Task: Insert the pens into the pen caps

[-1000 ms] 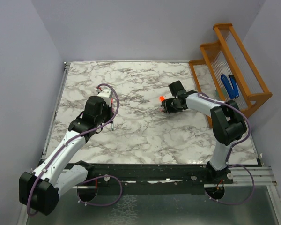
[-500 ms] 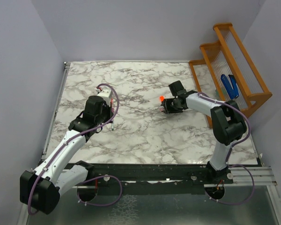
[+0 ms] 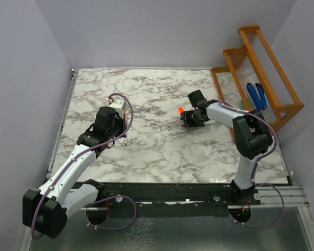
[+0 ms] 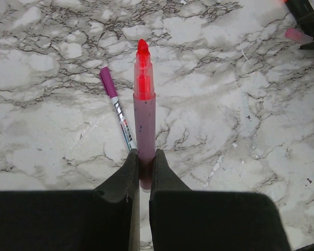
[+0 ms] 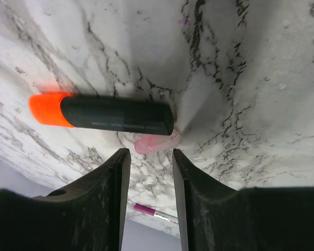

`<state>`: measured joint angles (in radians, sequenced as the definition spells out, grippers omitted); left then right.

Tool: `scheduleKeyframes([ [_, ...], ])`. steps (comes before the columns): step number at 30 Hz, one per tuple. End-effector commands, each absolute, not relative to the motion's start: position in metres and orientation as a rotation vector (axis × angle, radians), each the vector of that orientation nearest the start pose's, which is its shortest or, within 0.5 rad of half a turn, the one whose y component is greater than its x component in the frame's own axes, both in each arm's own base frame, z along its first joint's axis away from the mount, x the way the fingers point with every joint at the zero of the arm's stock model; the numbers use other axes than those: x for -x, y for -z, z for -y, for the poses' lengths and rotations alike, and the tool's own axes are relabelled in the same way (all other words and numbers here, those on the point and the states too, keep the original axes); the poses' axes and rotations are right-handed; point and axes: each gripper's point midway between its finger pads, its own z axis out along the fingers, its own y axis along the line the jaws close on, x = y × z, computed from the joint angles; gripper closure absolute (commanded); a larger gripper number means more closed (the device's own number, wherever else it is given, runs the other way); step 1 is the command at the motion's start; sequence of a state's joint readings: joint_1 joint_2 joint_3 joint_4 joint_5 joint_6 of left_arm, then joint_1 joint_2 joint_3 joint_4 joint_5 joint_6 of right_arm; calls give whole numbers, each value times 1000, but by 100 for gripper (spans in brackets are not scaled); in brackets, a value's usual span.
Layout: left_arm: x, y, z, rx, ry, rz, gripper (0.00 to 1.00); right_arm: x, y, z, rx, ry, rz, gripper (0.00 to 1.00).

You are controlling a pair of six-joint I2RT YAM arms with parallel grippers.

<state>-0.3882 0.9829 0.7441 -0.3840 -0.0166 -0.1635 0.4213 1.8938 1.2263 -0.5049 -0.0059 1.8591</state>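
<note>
Left wrist view: over the left half of the desk (image 3: 162, 151), the left gripper (image 4: 142, 157) stays clamped on a pink pen (image 4: 144, 104) with its red tip bare. A slim white pen (image 4: 116, 107) lies just beside it. Right of centre, the right gripper (image 5: 149, 157) has parted its jaws slightly wider and holds nothing. A pale pink cap (image 5: 156, 142) lies just ahead, touching a black marker (image 5: 115, 119). It is probably lining up on the cap, and nothing is capped yet. From above the cap is too small to see, and fingers hide the held pen's rear.
</note>
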Motion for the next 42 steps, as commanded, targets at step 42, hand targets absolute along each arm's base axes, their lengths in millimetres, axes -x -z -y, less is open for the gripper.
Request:
scheduleKeyframes([
  [42,-287,-158,112,-205,260,-2191,100,-379,-10,-193,-1933,-168,-2356,73],
])
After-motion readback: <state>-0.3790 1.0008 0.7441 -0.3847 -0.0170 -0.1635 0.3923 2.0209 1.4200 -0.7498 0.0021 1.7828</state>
